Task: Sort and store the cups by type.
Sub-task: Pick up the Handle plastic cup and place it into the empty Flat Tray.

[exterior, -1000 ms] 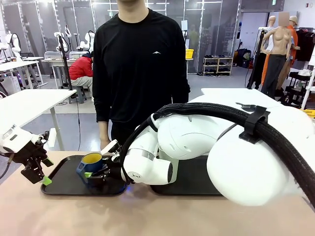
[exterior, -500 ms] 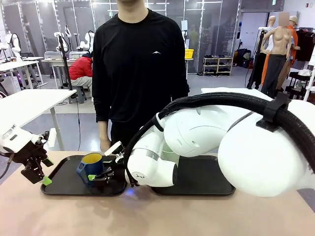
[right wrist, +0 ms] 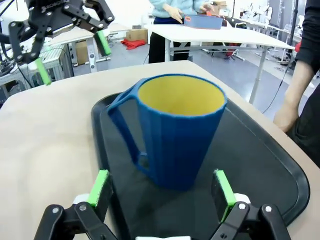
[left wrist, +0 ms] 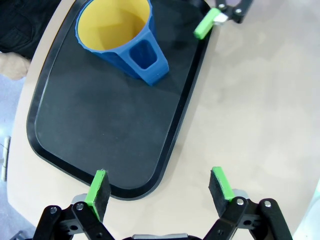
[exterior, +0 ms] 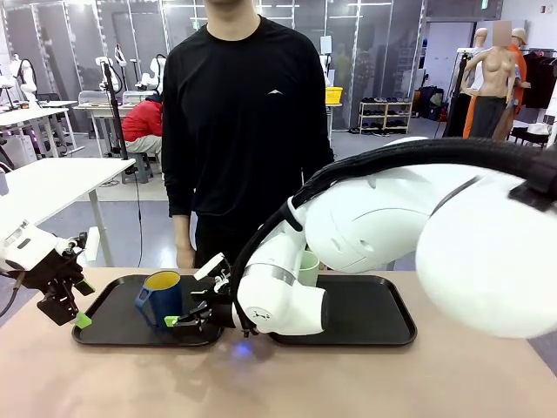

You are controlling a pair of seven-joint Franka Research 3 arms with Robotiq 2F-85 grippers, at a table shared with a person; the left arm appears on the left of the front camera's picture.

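With the blue mug [right wrist: 175, 132] standing upright on the left tray [exterior: 109, 331] and your right gripper [right wrist: 162, 192] spread wide just short of it, back straight away without clipping it, keeping the left gripper [left wrist: 159, 187], also spread, parked over the tray's near edge.

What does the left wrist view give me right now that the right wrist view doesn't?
Left wrist view alone: a look straight down on the left tray, with its near corner between the open left gripper, and bare table beside it.

Right wrist view alone: the blue mug side-on, upright, just beyond the open right gripper and untouched, plus a person's hand at the far edge.

Both: the blue mug with its yellow inside, standing on the black tray, and the other arm's green pads farther off.
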